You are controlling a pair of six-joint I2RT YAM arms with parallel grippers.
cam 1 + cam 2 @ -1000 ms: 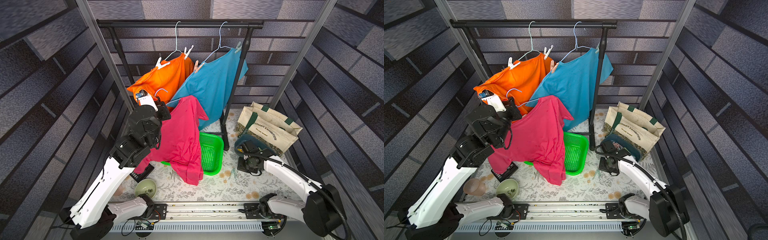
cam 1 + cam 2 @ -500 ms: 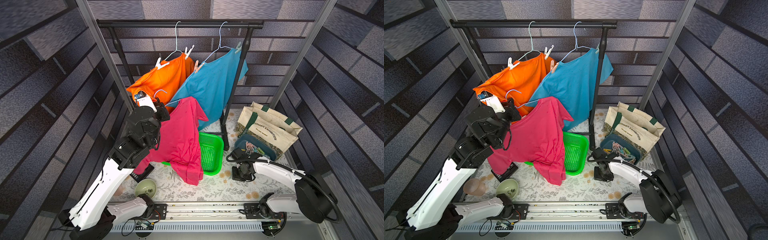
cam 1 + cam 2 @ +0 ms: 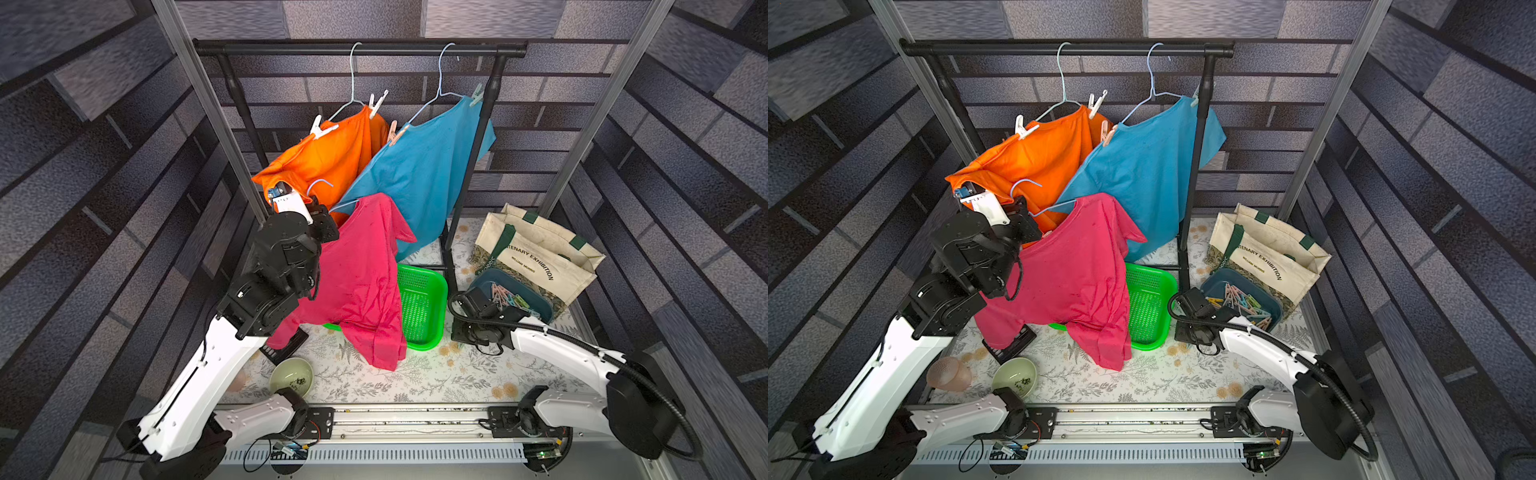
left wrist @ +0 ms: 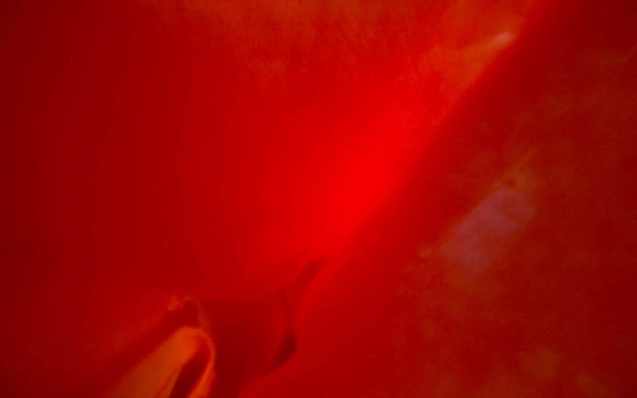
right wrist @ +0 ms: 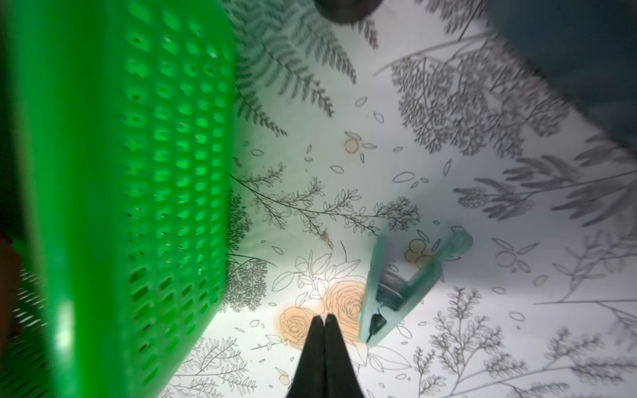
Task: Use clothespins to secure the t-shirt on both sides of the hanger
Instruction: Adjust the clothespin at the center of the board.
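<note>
On the flowered bench (image 3: 436, 376) stands a black clothes rack (image 3: 357, 48). In front of it a pink t-shirt (image 3: 357, 282) hangs on a hanger (image 3: 320, 185) at the left gripper (image 3: 326, 226), whose jaws are closed and buried in cloth, so what they pinch is hidden. The right gripper (image 5: 320, 318) sits low between the green basket (image 3: 419, 307) and the blue tray (image 3: 540, 309) of clothespins (image 3: 509, 293), jaws together and empty. Just beside their tips one mint clothespin (image 5: 396, 293) lies flat, nose toward them and handles pointing toward the tray.
</note>
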